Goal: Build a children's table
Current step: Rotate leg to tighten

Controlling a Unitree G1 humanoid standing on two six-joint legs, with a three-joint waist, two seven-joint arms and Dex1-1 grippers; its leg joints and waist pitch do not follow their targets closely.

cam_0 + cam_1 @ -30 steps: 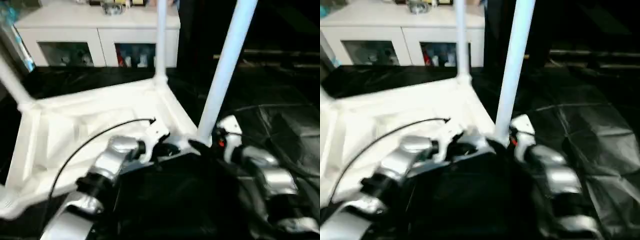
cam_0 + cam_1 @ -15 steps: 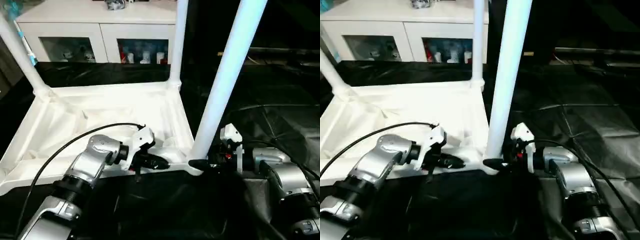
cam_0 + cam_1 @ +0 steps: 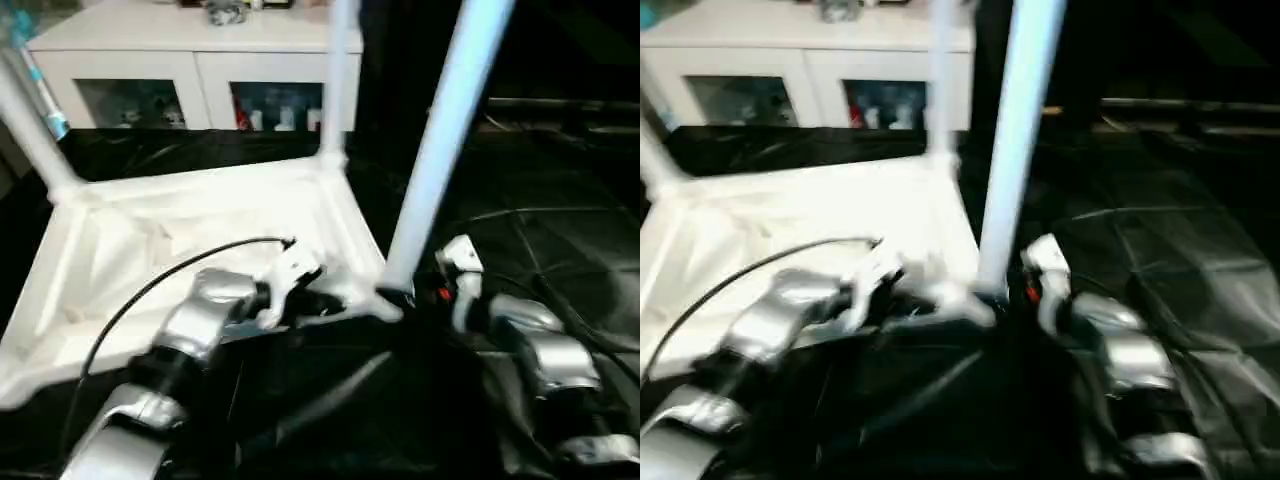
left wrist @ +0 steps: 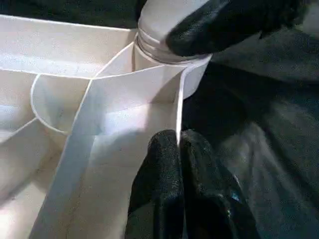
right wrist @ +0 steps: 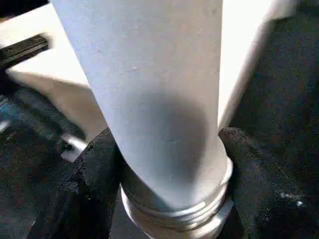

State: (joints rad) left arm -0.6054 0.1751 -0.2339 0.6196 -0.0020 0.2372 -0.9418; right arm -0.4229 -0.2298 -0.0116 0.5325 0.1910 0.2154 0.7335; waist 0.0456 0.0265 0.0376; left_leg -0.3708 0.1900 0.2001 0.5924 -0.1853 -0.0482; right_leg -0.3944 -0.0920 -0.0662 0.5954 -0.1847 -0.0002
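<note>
Shifted since half a second ago: left gripper [image 3: 335,303] hardly, still at the same place on the near rim, right forearm swung a little nearer, though much of that may be the head camera tilting. Upturned on the black sheeting [image 3: 560,240], the children's table [image 3: 200,240], underside facing up, ribs and rounded sockets exposed. Standing up from the far-left socket, one white leg [image 3: 25,125]; rising from the far-right socket, a second leg [image 3: 338,75]; planted in the near-right socket, a third leg [image 3: 440,150], leaning slightly to the right. Behind the table, a white cabinet [image 3: 200,70] with glass-fronted compartments holding coloured items. Clenched on the thin near rim of the table just beside the near-right socket, the left gripper, its black fingers [image 4: 167,184] pressed together with the rim's edge running between their tips. Wrapped around the base of the near-right leg, right at the ringed collar above the socket, the right gripper [image 5: 169,199], one black finger on each side and apparently touching the leg, so grasping it as far as the blur allows
</note>
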